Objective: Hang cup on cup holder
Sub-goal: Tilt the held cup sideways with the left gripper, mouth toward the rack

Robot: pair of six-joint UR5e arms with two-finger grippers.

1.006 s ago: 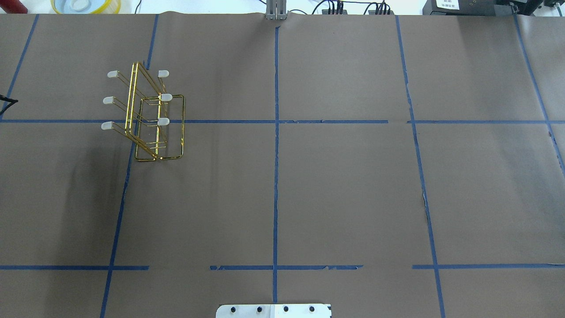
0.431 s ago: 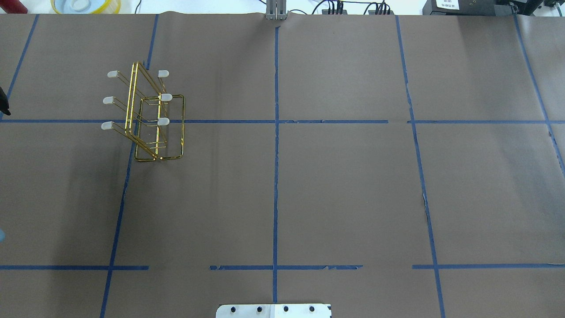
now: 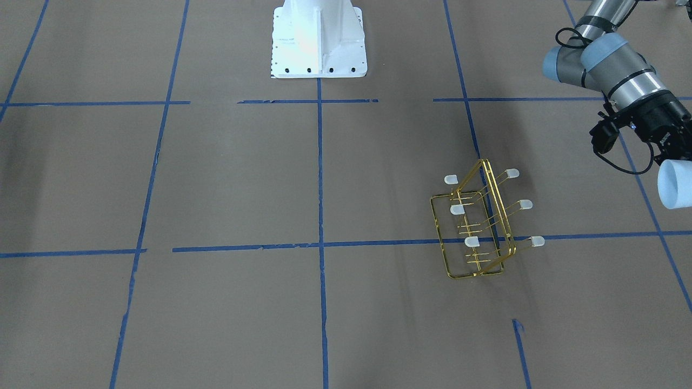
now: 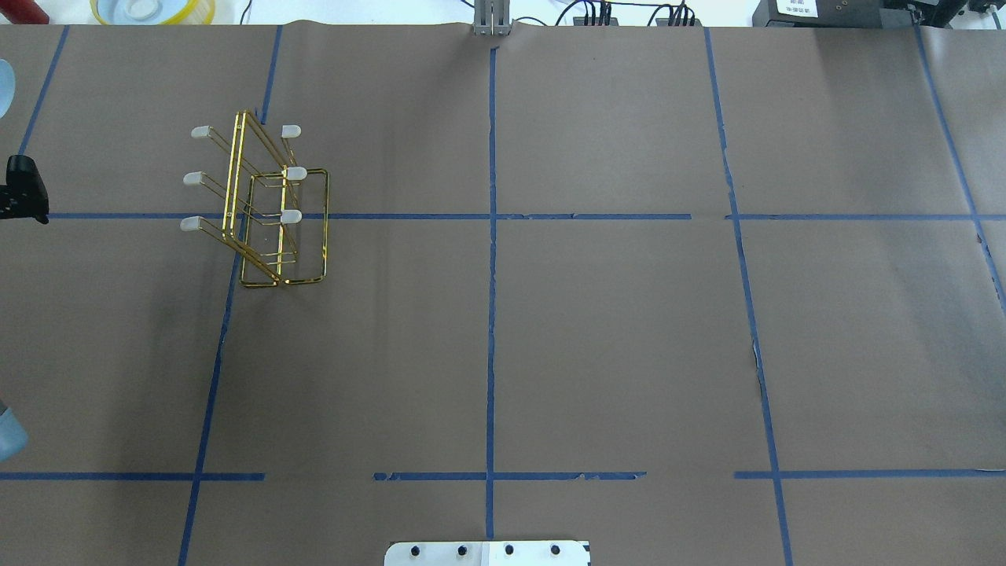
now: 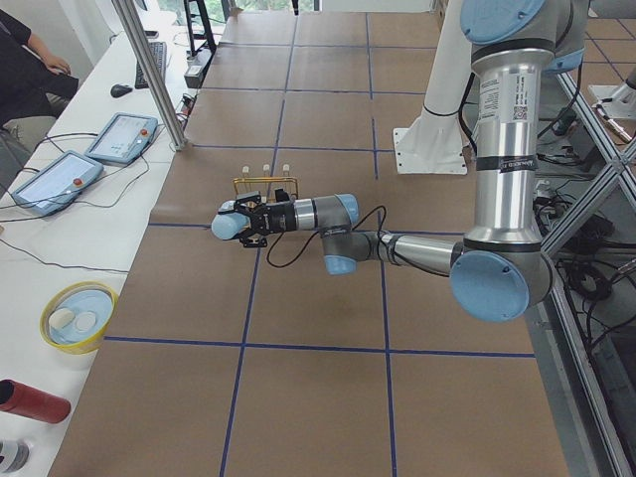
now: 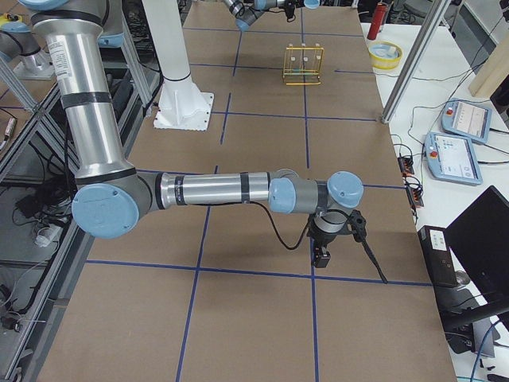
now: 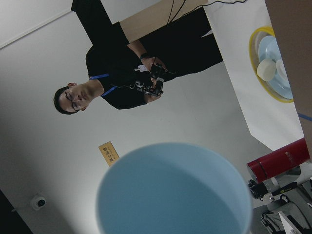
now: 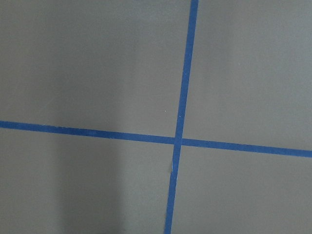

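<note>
Pale blue cup (image 3: 676,185) clamped in left gripper (image 3: 669,158), held in air, lying sideways, at table's left edge. Cup well apart from cup holder (image 3: 497,208), off to its side. Gold wire cup holder stands on brown paper table (image 3: 243,178), straddling blue tape line, white-capped prongs slanting outward. Left wrist view: cup fills lower frame, person (image 7: 122,73) in dark top beyond. Right gripper (image 6: 321,253) hangs over tape crossing near table's right end; cannot tell whether fingers apart or together.
</note>
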